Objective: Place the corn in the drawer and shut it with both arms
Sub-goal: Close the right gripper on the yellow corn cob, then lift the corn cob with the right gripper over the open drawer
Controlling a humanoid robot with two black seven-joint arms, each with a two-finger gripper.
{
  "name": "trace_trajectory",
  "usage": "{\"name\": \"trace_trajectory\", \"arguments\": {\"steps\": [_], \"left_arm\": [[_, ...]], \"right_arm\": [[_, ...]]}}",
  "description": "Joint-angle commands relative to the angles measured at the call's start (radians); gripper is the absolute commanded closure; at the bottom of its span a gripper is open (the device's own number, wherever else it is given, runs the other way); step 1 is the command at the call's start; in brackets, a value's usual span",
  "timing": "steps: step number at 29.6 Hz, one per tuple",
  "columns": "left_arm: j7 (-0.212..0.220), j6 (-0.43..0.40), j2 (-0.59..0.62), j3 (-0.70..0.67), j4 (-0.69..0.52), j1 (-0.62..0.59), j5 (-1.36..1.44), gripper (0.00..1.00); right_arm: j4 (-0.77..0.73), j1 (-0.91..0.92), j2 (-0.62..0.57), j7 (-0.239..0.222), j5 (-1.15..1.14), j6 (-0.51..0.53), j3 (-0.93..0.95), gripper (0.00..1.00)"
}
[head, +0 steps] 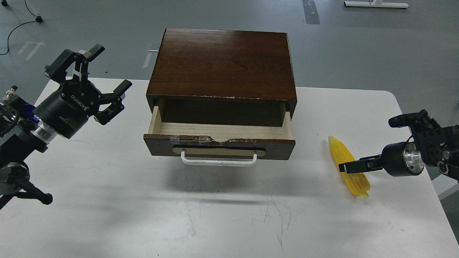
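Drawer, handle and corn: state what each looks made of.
Drawer: dark stained wood, glossy, pale unfinished wood inside; chipped, taped front edge. Handle: white bar, probably painted metal or plastic. Corn: shiny, slightly translucent yellow, likely plastic.

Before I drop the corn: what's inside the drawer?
The drawer shows only a strip of bare pale wood floor. Its front wall hides the near floor, and the cabinet covers the back.

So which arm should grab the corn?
The right. Its gripper is already at the corn, which lies right of the open drawer. The left gripper hangs open at the left edge of the table, left of the drawer.
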Motion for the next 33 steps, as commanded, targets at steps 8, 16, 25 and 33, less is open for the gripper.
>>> {"name": "trace_trajectory", "arguments": {"steps": [8, 16, 25, 33], "left_arm": [[0.002, -0.002, 0.000, 0.000, 0.002, 0.001, 0.000, 0.00], [0.002, -0.005, 0.001, 0.000, 0.002, 0.001, 0.000, 0.00], [0.004, -0.016, 0.006, 0.000, 0.000, -0.001, 0.000, 0.00], [0.004, -0.014, 0.010, -0.002, -0.001, -0.001, 0.000, 0.00]], "right_arm": [[0.006, -0.002, -0.002, 0.000, 0.000, 0.000, -0.049, 0.80], [0.029, 0.113, -0.031, 0.000, 0.017, -0.006, -0.035, 0.83], [0.223, 0.504, -0.076, 0.000, 0.181, 0.001, -0.027, 0.82], [0.439, 0.820, 0.023, 0.000, 0.228, 0.006, -0.119, 0.81]]}}
